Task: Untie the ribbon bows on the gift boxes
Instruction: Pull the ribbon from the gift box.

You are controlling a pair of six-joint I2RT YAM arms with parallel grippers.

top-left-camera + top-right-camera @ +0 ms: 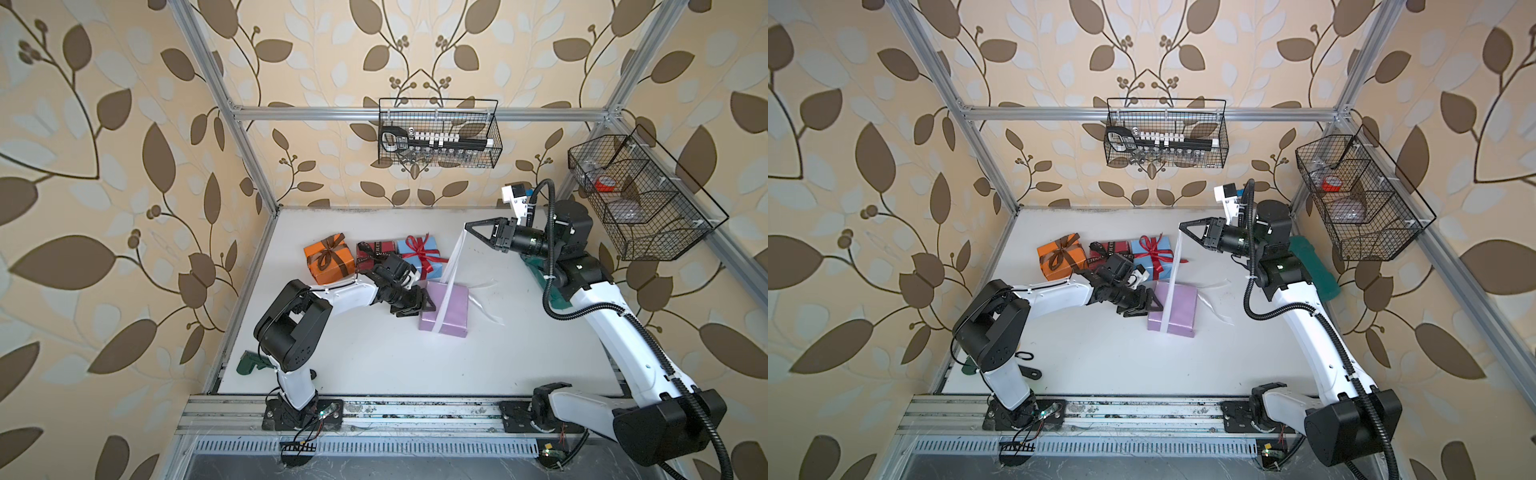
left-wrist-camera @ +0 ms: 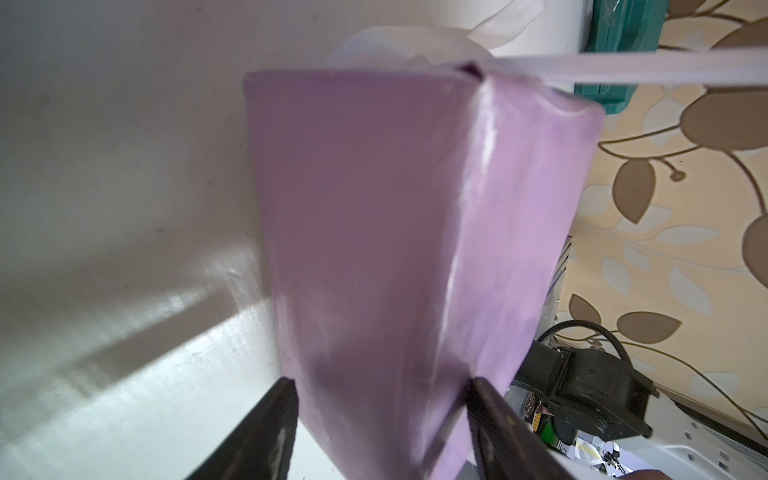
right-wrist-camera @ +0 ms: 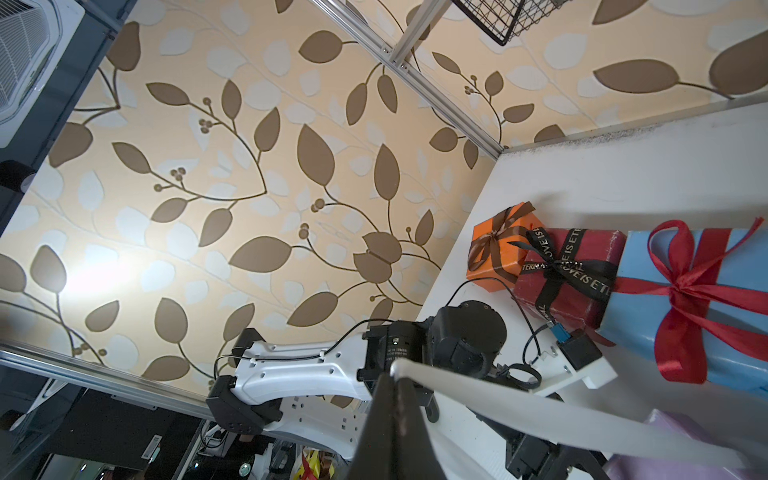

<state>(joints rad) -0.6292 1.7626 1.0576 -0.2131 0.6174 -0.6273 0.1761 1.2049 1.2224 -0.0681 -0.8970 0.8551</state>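
Left tool point(image 1: 422, 306) clamps lilac box point(image 1: 453, 305); right tool point(image 1: 467, 227) pinches white ribbon point(image 1: 455, 259), taut, untied.

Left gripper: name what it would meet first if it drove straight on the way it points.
The lilac box: it sits between the jaws of the left gripper, so hardly any travel looks free.

Top views: bright, even, diffuse light; shadows on white tabletop point(image 1: 415, 365) soft; wide-angle bowing of aluminium frame posts point(image 1: 254, 166) toward edges. Left wrist view: lilac paper-wrapped box point(image 2: 395, 249) close, out of focus — glare streak along its edge, bright patch on tabletop. Right wrist view: hot spot on leaf-patterned wallpaper point(image 3: 95, 274).
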